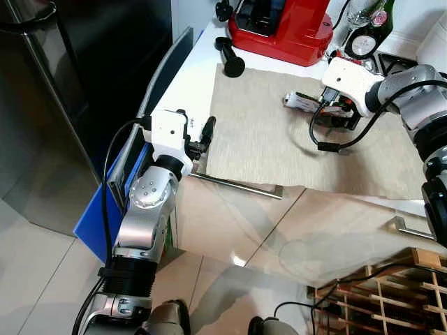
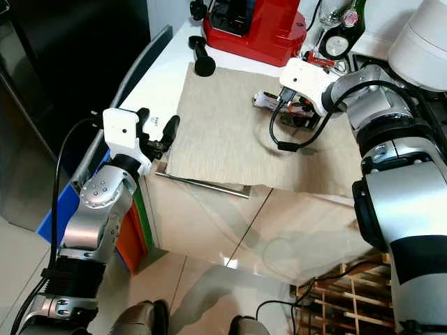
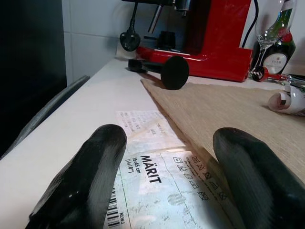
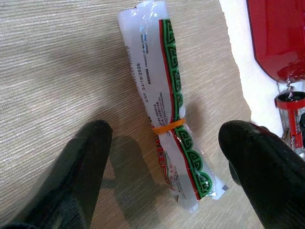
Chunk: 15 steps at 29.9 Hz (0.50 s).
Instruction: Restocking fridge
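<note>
A rolled white packet (image 4: 169, 114) with green and red print, bound by an orange rubber band, lies on the beige placemat (image 1: 272, 146) near its far right. My right gripper (image 1: 336, 118) hovers just over the packet, open, with one black finger (image 4: 90, 157) on each side and neither touching it. At the counter's front left edge my left gripper (image 1: 198, 134) stands open and holds nothing; it is over the mat's paper label (image 3: 152, 167). The dark fridge (image 1: 77, 77) stands to the left of the counter.
A red coffee machine (image 1: 279, 28), a black portafilter (image 1: 229, 59), a wine glass and a green bottle (image 1: 369, 31) line the back of the white counter (image 1: 185, 84). A blue board (image 1: 105, 216) leans below the counter. A wooden rack (image 1: 380, 293) is at the bottom right.
</note>
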### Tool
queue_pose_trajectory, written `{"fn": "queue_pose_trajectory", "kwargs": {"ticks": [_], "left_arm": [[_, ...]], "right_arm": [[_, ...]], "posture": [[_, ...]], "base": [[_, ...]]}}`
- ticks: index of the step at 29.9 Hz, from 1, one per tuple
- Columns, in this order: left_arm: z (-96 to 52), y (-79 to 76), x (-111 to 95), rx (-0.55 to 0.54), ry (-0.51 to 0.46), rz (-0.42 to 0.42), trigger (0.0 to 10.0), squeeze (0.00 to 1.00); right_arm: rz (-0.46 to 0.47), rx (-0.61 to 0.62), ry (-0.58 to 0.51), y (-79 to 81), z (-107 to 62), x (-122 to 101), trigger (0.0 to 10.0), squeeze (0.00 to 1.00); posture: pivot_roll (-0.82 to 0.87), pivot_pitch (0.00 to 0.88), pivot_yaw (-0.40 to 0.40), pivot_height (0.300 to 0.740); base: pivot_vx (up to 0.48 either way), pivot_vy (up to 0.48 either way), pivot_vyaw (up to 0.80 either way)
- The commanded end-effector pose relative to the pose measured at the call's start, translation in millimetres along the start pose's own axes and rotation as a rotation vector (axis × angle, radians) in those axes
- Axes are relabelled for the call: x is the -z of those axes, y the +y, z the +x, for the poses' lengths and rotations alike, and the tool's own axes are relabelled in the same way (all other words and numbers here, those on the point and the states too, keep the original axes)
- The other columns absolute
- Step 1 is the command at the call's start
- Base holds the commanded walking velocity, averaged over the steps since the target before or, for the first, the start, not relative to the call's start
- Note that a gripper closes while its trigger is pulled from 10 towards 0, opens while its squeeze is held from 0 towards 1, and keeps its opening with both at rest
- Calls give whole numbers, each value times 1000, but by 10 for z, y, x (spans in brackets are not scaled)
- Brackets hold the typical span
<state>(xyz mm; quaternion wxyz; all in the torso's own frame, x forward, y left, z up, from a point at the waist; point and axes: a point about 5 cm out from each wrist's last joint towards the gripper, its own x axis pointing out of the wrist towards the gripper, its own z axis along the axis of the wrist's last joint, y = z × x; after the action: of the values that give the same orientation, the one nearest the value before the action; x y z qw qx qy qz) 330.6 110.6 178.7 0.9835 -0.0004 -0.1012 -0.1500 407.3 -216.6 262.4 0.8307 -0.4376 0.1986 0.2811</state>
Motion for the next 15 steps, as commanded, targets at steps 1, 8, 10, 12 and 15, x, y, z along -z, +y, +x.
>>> {"fn": "queue_pose_trajectory", "kwargs": {"ticks": [1, 8, 10, 12, 15], "left_arm": [[-7, -41, 37, 8, 12, -2, 10000, 0], [-111, -161, 32, 118, -7, -20, 10000, 0], [-179, -235, 30, 170, -34, 40, 10000, 0], [-272, -346, 31, 238, -89, 52, 10000, 0], [-349, -450, 63, 283, -100, 40, 10000, 0]], "right_arm": [[12, 6, 6, -49, -42, -21, 10000, 0], [33, 25, 10, -47, -31, -1, 10000, 0], [41, 33, 7, -48, -27, -1, 10000, 0], [47, 40, 8, -45, -21, 3, 10000, 0], [41, 36, 18, -36, -15, 16, 10000, 0]], "posture": [[81, 109, -95, 740], [91, 120, -102, 740], [95, 123, -105, 740], [101, 130, -110, 740], [111, 142, -120, 740]], "base": [[0, 0, 0], [0, 0, 0], [0, 0, 0], [0, 0, 0], [0, 0, 0]]}}
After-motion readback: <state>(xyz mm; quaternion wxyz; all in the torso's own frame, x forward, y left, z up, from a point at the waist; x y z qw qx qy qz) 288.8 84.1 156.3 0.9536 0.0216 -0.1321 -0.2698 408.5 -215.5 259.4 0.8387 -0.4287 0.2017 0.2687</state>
